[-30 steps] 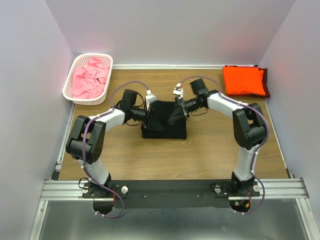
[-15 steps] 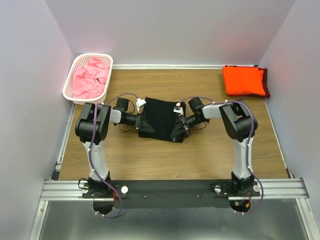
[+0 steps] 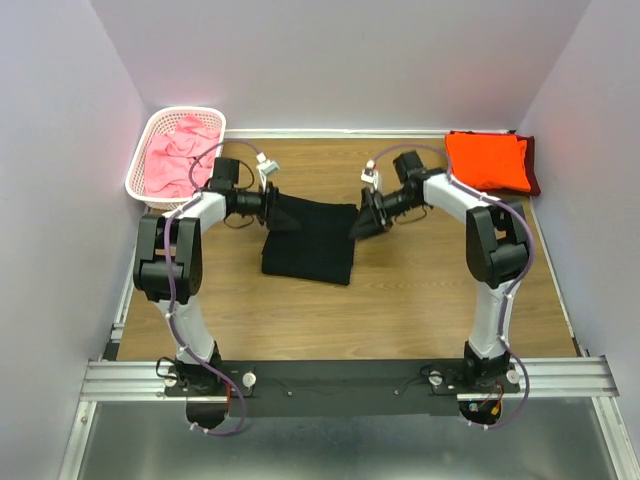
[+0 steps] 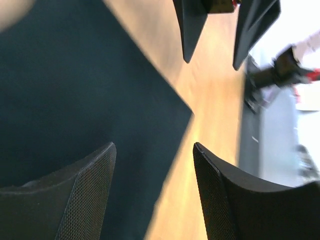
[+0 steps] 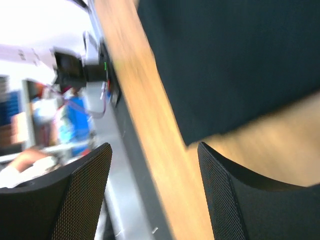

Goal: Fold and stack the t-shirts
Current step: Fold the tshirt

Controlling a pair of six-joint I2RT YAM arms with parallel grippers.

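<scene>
A folded black t-shirt (image 3: 312, 240) lies flat on the wooden table (image 3: 420, 300) in the middle. It also shows in the left wrist view (image 4: 75, 95) and in the right wrist view (image 5: 235, 55). My left gripper (image 3: 285, 215) is open and empty at the shirt's far left corner. My right gripper (image 3: 362, 224) is open and empty at its far right corner. A folded bright orange t-shirt (image 3: 487, 160) lies on a dark maroon one (image 3: 533, 172) at the far right. Pink t-shirts (image 3: 178, 155) fill the basket.
A white lattice basket (image 3: 150, 195) stands at the far left corner. Pale walls close the table on three sides. A metal rail (image 3: 340, 378) with the arm bases runs along the near edge.
Both grippers have let go of the black shirt and moved away toward the far side. The shirt now lies flat as a folded rectangle, about as far from the rail as before.
</scene>
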